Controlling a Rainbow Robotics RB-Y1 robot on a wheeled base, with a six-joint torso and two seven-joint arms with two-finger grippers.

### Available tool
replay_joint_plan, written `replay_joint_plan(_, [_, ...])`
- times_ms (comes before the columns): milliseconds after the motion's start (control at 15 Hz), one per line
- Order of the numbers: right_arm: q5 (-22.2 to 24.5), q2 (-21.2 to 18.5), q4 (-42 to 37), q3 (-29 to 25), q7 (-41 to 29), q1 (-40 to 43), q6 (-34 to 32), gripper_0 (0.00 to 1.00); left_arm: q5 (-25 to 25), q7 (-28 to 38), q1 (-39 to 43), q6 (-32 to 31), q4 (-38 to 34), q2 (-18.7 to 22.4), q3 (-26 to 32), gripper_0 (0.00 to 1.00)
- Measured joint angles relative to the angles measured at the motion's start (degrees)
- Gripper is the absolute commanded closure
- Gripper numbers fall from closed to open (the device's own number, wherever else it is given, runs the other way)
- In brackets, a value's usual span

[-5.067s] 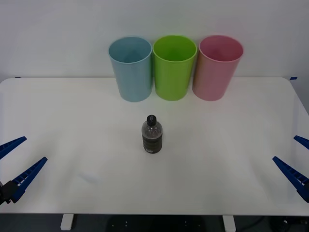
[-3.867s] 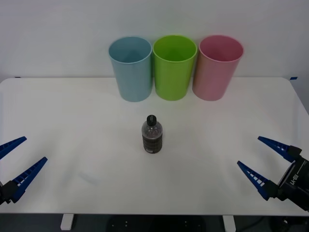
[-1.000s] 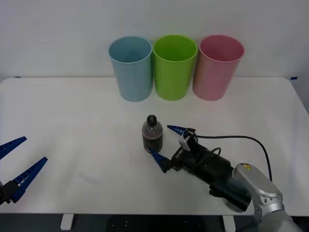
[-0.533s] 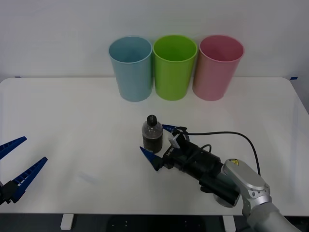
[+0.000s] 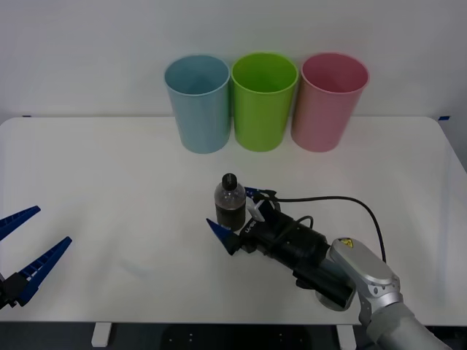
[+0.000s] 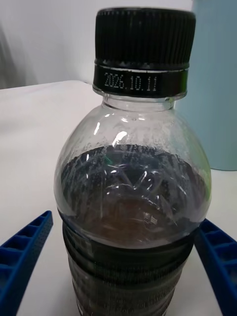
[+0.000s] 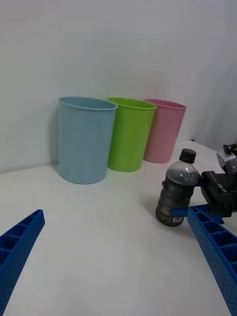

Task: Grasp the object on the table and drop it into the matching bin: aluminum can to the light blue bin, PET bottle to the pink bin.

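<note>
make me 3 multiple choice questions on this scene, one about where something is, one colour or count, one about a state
1. Where does the PET bottle stand?
A. inside the pink bin
B. on the table, nearer the robot than the bins
C. on the floor

2. What colour is the middle bin of the row?
A. lime green
B. light blue
C. pink

3. How is the right gripper?
A. shut on the bottle
B. open, one finger on each side of the bottle
C. parked at the table's edge

Answers:
1 B: the bottle stands upright on the white table.
2 A: the lime green bin stands between the light blue bin and the pink bin.
3 B: the right wrist view shows gaps between the blue fingers and the bottle. The left gripper waits open at the near left edge.
</note>
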Motion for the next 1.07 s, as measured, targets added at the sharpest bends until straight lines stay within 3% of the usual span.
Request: replay_joint_plan(1067, [-0.63,-2.42,-3.31,-2.1,-1.41,1.04,-1.44,1.0,0.0,0.0,0.0,0.0,0.0,0.0,0.0,0.0])
